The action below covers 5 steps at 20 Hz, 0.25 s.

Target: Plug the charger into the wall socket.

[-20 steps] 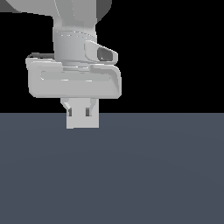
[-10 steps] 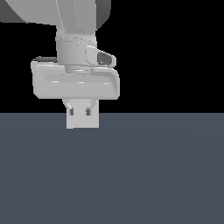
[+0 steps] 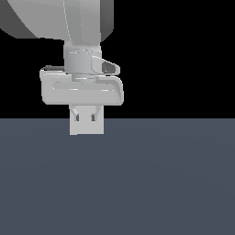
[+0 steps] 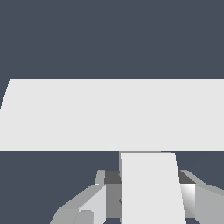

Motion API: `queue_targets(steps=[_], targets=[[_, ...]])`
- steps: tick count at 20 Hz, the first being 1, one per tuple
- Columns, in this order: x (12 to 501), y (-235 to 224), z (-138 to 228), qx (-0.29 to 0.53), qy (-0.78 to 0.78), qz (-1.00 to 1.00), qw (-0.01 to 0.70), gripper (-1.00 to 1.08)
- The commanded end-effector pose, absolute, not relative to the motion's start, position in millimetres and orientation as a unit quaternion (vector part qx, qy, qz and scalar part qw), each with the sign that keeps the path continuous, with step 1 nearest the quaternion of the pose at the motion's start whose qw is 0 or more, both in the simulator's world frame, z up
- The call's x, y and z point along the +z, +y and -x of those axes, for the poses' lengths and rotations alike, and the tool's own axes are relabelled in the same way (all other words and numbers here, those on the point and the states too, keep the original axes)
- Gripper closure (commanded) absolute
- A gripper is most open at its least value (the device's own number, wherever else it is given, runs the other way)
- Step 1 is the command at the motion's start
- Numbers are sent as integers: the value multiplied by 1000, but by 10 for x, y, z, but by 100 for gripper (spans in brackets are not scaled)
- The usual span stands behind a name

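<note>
One arm upright, tool (image 3: 85,117) pointing down, gripping charger (image 4: 151,188)

Below me the tabletop (image 3: 151,183) is a flat, dark slate-grey surface filling the lower half of the exterior view, meeting plain black behind it. In my wrist view the same dark grey shows beyond and before a wide pale slab, the wall socket (image 4: 109,113), seen edge-on; I cannot tell from either view whether its base actually touches the tabletop.
</note>
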<state>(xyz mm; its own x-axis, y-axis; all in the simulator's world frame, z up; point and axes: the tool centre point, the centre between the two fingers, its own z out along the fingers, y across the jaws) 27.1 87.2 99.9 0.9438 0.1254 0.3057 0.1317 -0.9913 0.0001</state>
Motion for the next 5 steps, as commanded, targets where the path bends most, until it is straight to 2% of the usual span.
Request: queue_targets(steps=[1,5], targets=[[1000,876,-303,-154,-65,986,10,108],[1000,875,-300,-154,-65,986,10,108]])
